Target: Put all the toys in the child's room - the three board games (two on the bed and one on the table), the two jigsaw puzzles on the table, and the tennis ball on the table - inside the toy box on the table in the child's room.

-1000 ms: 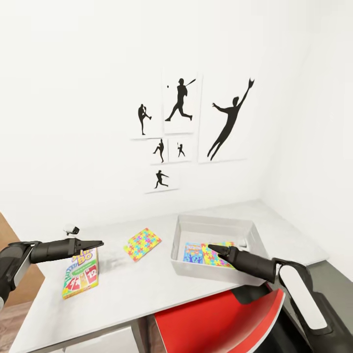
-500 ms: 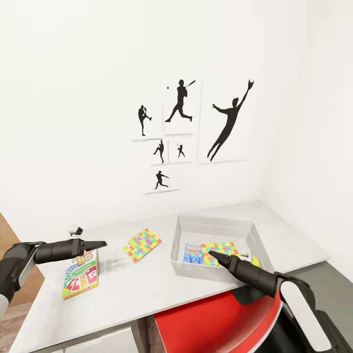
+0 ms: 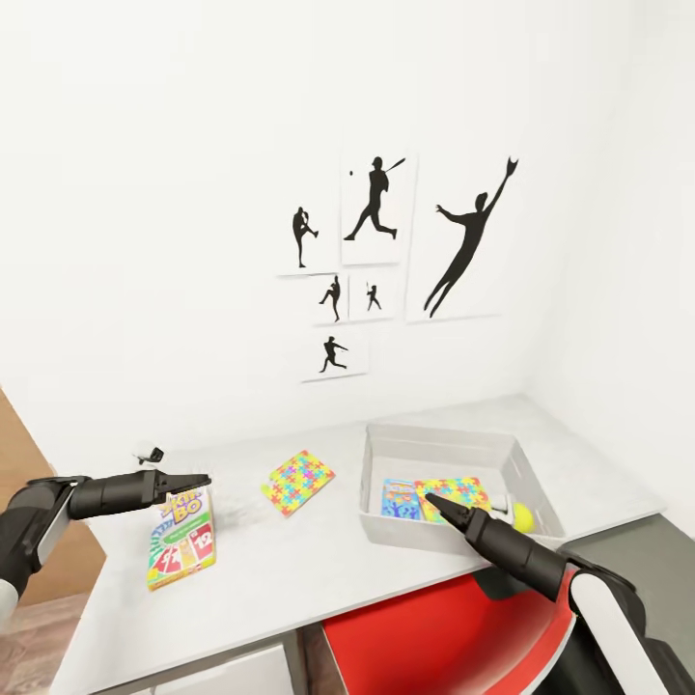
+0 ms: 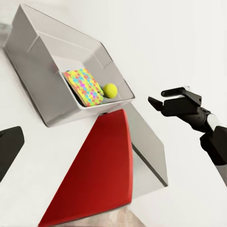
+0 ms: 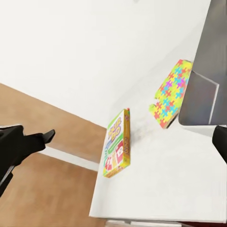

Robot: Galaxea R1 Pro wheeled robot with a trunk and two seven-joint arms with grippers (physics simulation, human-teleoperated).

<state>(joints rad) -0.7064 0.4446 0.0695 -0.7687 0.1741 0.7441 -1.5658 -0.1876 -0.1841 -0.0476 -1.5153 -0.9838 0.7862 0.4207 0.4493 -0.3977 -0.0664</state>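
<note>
On the pale table stands the grey toy box. In it lie a light blue board game, a jigsaw puzzle and the tennis ball. The left wrist view shows the toy box with that puzzle and ball. A second jigsaw puzzle lies left of the box. The green SKIP BO board game lies further left. My left gripper hovers open just above it. My right gripper is open and empty over the box's near wall. The bed is out of view.
A red chair is tucked under the table's front edge, below my right arm. A small dark-and-white object sits at the table's back left. Baseball silhouette prints hang on the white wall behind. Wood floor lies left of the table.
The camera has shifted, so the whole scene sits further right. My right gripper has drawn back from over the box's inside to its near wall, uncovering the tennis ball. The left gripper has barely moved.
</note>
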